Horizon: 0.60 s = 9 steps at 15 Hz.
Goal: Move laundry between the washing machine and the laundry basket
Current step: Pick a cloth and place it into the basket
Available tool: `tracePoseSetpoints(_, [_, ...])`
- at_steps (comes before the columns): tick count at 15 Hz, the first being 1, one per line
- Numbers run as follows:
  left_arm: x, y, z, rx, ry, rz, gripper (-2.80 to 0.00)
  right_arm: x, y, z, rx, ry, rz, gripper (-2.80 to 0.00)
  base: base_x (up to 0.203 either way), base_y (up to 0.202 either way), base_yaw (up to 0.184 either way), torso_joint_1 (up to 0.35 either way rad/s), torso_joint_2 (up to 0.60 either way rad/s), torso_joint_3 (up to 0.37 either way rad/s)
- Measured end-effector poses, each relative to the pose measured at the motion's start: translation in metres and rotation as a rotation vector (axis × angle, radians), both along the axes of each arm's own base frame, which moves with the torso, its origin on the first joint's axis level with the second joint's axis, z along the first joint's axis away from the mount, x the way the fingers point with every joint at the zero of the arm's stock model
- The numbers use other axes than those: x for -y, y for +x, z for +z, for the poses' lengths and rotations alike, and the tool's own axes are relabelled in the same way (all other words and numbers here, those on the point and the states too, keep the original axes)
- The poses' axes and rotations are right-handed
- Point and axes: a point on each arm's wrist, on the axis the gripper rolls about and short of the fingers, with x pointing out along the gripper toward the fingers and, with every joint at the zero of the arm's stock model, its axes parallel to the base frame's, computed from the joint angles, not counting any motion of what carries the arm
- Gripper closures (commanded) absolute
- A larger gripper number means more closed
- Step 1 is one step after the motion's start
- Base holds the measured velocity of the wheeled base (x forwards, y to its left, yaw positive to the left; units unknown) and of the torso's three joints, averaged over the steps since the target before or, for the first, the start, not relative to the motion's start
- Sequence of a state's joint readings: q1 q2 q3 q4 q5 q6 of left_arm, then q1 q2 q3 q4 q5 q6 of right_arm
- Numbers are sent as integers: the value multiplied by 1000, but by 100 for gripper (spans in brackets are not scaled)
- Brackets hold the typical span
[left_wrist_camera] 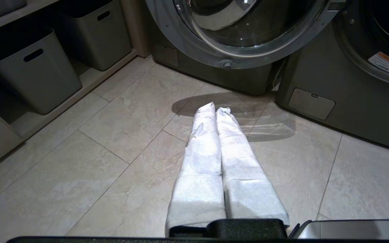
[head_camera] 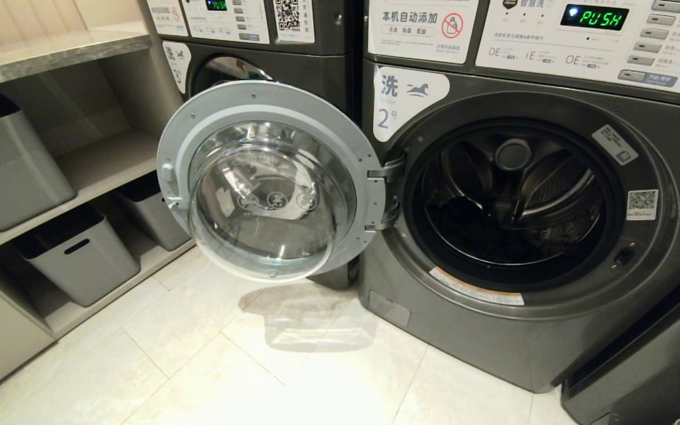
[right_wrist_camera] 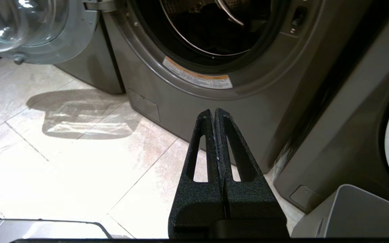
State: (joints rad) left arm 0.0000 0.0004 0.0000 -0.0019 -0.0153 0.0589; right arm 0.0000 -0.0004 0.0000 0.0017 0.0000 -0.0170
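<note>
While the round door [head_camera: 272, 180] of the washing machine [head_camera: 529, 224] is standing wide open and swinging out to the left, the dark drum [head_camera: 511, 200] is showing behind it. Something dark is lying low inside the drum, but I cannot tell if it is laundry. The green display [head_camera: 595, 18] above the opening is glowing.

Neither arm is appearing in the head view. In the left wrist view the left gripper [left_wrist_camera: 215, 109] is hanging low over the pale floor tiles [left_wrist_camera: 96, 175], pointing toward the bottom edge of the door. Its two fingers [left_wrist_camera: 203, 148], which are wrapped in white cloth, are pressing together and are holding nothing.

In the right wrist view the right gripper [right_wrist_camera: 214, 113] is pointing at the front panel of the machine below the opening. Its black fingers [right_wrist_camera: 235, 148] are also touching each other, with nothing between them.

A grey bin [right_wrist_camera: 353, 216] is sitting beside the right gripper, near the machine base; it may be the laundry basket. More grey bins [head_camera: 77, 254] are resting on the low shelves [head_camera: 110, 159] at the left.
</note>
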Motion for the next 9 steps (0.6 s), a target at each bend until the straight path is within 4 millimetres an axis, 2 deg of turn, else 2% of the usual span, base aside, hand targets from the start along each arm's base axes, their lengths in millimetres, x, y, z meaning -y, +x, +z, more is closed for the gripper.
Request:
tracePoseSetpoints(2, [0,0,0,0,2,0,0,0,0,0,1,0,-1,0,35,0,-1,-3,-2,3])
tracePoseSetpoints(9, [0,0,0,1,2,-3,0,0,0,0,1,1,1,0,190,0,-1,2,2,2])
